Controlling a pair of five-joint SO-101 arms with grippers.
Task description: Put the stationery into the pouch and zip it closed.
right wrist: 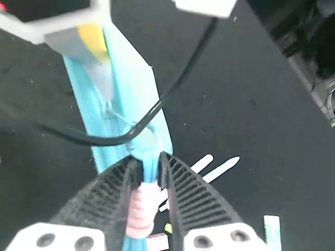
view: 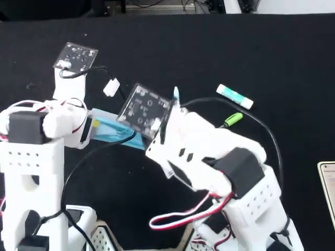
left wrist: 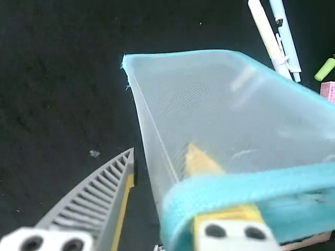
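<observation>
Now, my left claw open around the edge at one end of the pouch left of centre, my right claw closed on its zip mid-frame, beyond, green marker right of centre, white tube upper right.

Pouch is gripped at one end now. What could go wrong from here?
1. The pens and green marker lie outside the pouch, so pulling the zip now would likely shut it without them.
2. A black cable drapes across the pouch between the left end effector and the right end effector. It might snag as either one moves.
</observation>
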